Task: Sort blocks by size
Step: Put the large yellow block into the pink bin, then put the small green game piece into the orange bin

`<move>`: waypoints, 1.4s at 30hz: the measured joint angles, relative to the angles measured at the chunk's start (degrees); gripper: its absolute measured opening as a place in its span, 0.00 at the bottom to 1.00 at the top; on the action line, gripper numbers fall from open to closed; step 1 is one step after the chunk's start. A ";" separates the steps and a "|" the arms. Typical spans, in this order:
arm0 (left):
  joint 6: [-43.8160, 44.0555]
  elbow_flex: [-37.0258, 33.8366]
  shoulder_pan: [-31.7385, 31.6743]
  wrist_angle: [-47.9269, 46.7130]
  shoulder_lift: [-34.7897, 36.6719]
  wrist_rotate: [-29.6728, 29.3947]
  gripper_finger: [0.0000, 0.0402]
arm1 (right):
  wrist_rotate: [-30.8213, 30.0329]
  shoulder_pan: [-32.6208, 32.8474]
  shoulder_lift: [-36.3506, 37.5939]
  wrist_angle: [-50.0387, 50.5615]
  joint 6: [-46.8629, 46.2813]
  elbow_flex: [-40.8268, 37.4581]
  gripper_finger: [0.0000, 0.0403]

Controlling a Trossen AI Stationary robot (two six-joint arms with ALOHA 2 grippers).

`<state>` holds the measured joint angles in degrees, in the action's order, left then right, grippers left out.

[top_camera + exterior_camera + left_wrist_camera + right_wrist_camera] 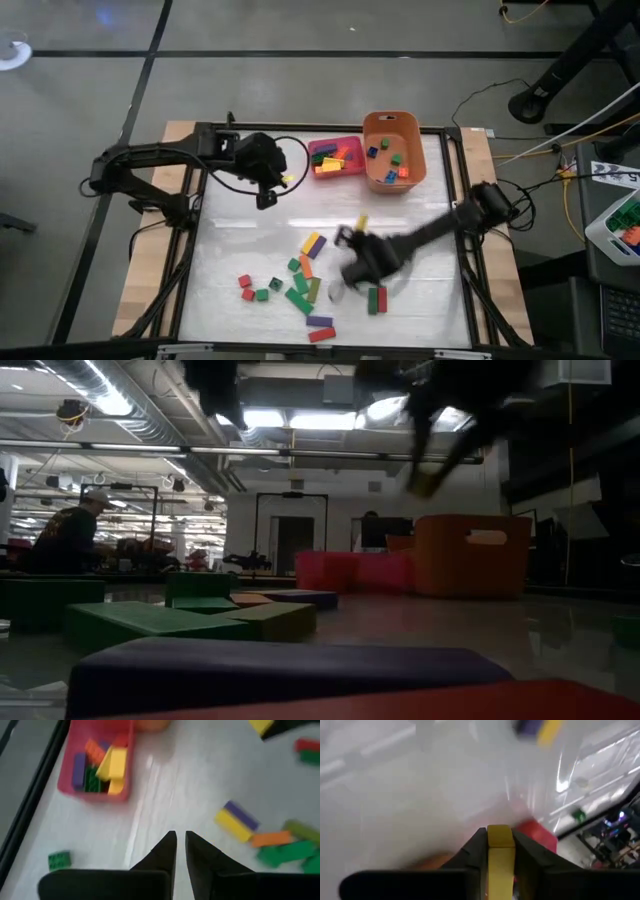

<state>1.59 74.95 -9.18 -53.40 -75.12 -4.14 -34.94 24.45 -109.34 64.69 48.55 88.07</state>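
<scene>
From above, the left gripper [284,181] hangs over the table's [250,240] back left, just left of the pink tray [352,168], fingers together on nothing. The right gripper [360,222] sits mid-table, clamped on a yellow bar [362,221]. The tray holds bars; the orange tub [379,128] beside it holds small cubes. Loose blocks [300,285] lie scattered near the front, with a red-and-green pair [376,299] just beside the right arm. At table height, a purple bar [280,672] and green bars [140,622] fill the foreground; the tray [345,572] and tub [470,555] stand behind, touching or nearly so, and a gripper [425,484] up high carries the yellow bar [424,484]. A person [70,538] sits far back in the room. The left wrist shows its fingers [162,855] nearly touching, empty, above bare table, the tray [67,782] ahead and a yellow-purple pair [236,821] off to the side. The right wrist shows the yellow bar [500,857] pinched between both fingers [476,851], the pink tray [537,834] blurred beyond.
</scene>
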 joint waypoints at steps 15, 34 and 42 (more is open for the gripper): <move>-16.83 -15.18 -19.20 16.14 0.06 -0.32 0.05 | 8.75 -33.93 0.02 -26.54 26.32 0.00 0.24; -22.35 -24.60 -30.67 35.81 -10.25 -0.14 0.43 | -0.38 -37.84 1.17 -23.51 20.92 0.07 0.24; -18.53 -24.60 -34.08 37.63 -18.99 0.61 0.44 | -0.46 -35.59 6.94 -14.03 15.01 0.09 0.24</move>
<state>-16.94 50.35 -43.25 -15.77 -94.12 -3.52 -35.39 -11.14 -102.40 50.66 63.56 88.16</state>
